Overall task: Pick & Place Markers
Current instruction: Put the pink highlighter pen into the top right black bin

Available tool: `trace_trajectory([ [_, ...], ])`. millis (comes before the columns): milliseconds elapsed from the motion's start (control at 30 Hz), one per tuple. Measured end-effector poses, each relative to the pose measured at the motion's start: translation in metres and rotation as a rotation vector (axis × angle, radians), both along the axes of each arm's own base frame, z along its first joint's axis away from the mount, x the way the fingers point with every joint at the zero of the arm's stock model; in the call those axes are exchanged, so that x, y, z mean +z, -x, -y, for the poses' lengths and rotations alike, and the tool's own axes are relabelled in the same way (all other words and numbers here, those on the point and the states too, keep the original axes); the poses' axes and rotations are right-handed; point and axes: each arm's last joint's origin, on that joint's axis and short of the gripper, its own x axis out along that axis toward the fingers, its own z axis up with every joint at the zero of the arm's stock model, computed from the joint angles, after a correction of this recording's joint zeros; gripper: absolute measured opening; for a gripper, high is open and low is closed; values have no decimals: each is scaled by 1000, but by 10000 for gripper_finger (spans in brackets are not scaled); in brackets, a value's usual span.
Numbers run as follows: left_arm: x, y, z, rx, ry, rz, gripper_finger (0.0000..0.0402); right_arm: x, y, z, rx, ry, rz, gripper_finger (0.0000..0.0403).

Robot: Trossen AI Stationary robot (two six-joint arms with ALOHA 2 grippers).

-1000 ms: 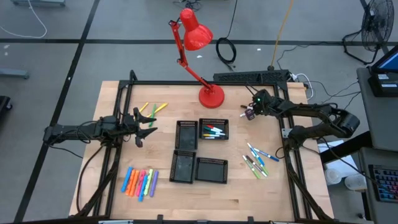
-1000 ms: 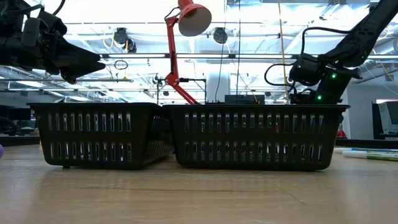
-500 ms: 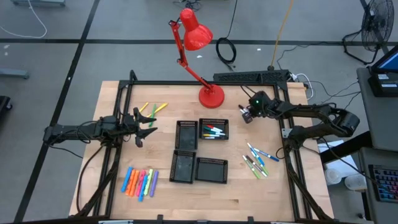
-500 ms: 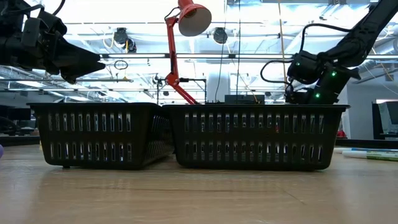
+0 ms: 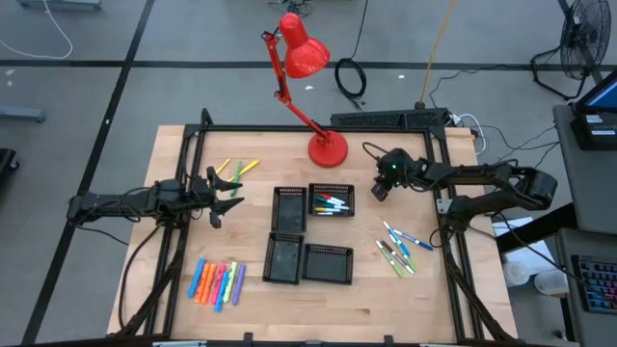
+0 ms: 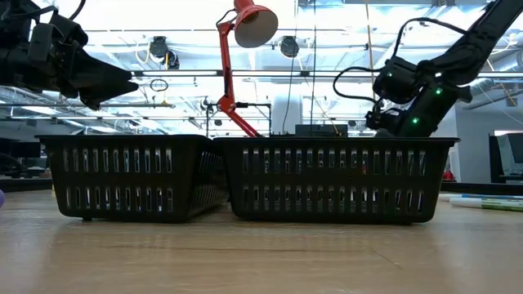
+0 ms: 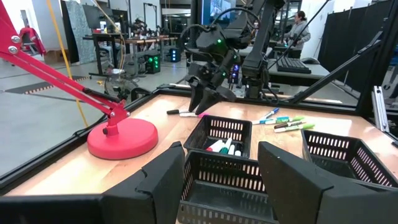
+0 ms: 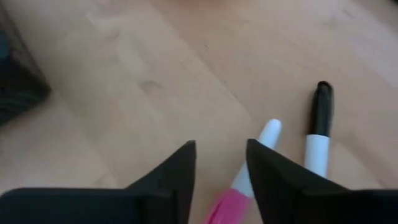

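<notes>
Two dark, near-black arms built of slim jointed links. The left arm (image 5: 125, 204) is matte black along its length, ending in a left claw (image 5: 224, 198) with two tapered black fingers; from its own wrist camera these fingers (image 7: 158, 183) look broad, flat-faced and angular. The right arm (image 5: 482, 183) has thicker rounded joint housings and a black cable (image 6: 359, 82) looping loose beside the wrist. A small green light (image 5: 392, 166) glows on the wrist housing, seen as two green dots (image 6: 415, 122) from table height. The right claw (image 8: 217, 168) has wedge-shaped matte black fingers (image 8: 273, 171)
</notes>
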Motion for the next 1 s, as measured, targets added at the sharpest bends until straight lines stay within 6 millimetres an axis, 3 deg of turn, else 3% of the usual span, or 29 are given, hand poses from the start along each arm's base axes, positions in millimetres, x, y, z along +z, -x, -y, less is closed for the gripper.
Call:
trace_trajectory([
  [167, 0, 0, 0, 0, 0, 0, 209, -2, 1, -5, -34, 60, -80, 183],
  [300, 0, 0, 0, 0, 0, 0, 209, -7, 4, -7, -56, 35, -81, 191],
  [733, 0, 0, 0, 0, 0, 0, 209, -27, 13, -14, -30, -29, -33, 164],
  [1000, 0, 0, 0, 0, 0, 0, 209, -28, 13, -15, 16, -18, -45, 135],
])
